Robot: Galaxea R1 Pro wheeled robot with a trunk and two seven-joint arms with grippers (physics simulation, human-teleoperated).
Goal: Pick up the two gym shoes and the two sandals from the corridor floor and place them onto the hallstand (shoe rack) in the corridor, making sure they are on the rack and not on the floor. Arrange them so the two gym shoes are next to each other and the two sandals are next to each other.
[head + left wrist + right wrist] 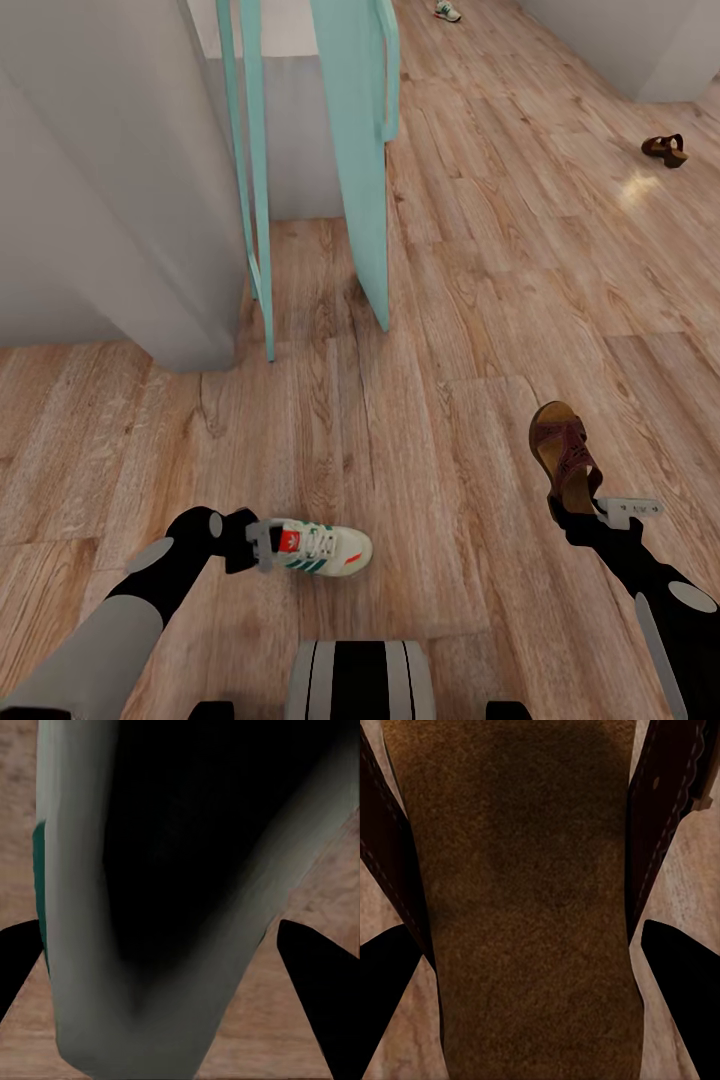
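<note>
My left gripper [262,543] is open around the heel of a white gym shoe [318,548] with green stripes, low at the view's left. Close up in the left wrist view, the shoe's dark opening [157,892] sits between the black fingertips [319,1005]. My right gripper [580,508] is open around the heel end of a brown sandal [564,452]. Its tan footbed [525,915] lies between the fingers [382,997]. A second gym shoe [447,11] lies far up the corridor floor [480,300]. A second sandal [665,149] lies at far right. The hallstand is out of view.
A grey wall block [110,180] stands at left. Beside it are teal door panels [362,150], standing open into the corridor. Another grey wall corner [640,40] shows at top right. My base [360,680] is at the bottom edge.
</note>
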